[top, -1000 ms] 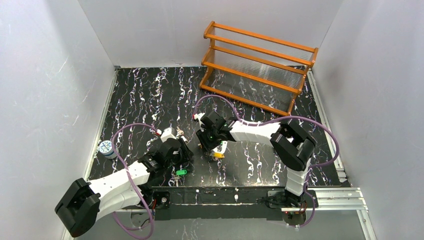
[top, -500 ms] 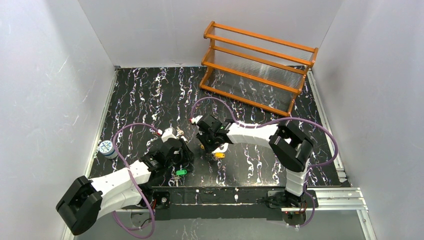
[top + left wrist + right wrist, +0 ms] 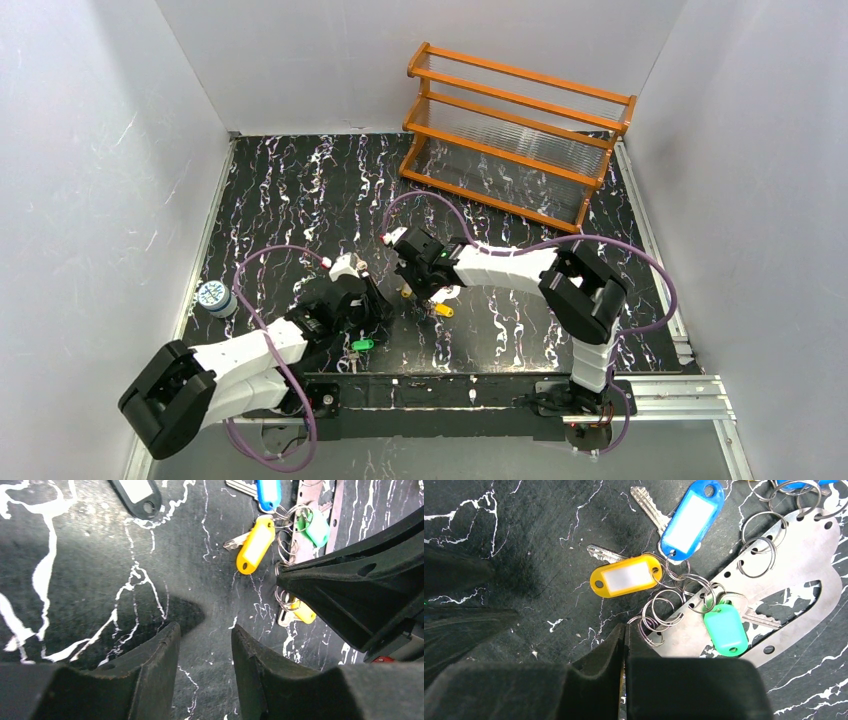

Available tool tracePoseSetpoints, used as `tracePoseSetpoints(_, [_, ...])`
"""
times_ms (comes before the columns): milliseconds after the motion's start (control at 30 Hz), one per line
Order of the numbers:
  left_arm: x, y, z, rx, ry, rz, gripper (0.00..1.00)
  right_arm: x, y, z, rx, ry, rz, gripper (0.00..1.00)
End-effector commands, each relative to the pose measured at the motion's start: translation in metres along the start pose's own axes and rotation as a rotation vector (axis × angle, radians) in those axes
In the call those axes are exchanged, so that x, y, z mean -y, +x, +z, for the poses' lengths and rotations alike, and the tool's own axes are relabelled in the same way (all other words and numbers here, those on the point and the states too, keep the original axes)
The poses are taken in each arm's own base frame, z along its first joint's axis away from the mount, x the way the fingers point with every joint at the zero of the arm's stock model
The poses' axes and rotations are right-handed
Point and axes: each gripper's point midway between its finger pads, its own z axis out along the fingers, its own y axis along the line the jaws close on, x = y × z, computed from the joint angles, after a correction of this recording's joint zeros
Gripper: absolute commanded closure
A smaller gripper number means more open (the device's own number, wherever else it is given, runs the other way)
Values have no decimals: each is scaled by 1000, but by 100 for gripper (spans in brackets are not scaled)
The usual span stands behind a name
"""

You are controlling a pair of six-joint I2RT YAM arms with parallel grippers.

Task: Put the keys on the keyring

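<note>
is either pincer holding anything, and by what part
Right pincer looks shut on a split ring, by its wire edge; left pincer holds nothing.

Black, white-veined marble-pattern tabletop point(image 3: 300, 190); plain white walls point(image 3: 100, 150) on three sides; orange wooden tiered rack point(image 3: 515, 135), far right.

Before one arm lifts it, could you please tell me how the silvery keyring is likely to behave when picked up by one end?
The keyring looks like flat sheet metal, so it should probably stay stiff but be hard to pinch off the table. Its split rings and the green-tagged key sit loosely, so they would likely dangle.
</note>
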Motion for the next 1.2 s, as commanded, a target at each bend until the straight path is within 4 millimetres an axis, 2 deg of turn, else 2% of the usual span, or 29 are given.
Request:
tracePoseSetpoints(0, [17,5,7,-18,95,-51,61,3,-22,-20,75,-18,31,91])
tracePoseSetpoints(133, [30,11,15,-38,167,-106,64,4,-20,-28,88,-119,104,92])
tracePoseSetpoints(233, [35,13,20,-47,181,-113,65,12,-19,-34,103,-186,173,95])
tracePoseSetpoints(400, [38,12,24,-53,179,-105,66,24,-19,-39,114,-199,192,96])
tracePoseSetpoints(533, [38,12,25,-54,176,-104,66,15,-21,-45,125,-257,161,93])
tracePoseSetpoints(633, [36,13,25,-55,172,-108,66,9,-22,-48,135,-298,144,86])
tracePoseSetpoints(767, [34,14,25,-56,168,-108,66,7,-16,-43,109,-312,141,78])
tracePoseSetpoints(1167, [58,11,37,-93,214,-107,71,19,-3,-28,66,-306,225,81])
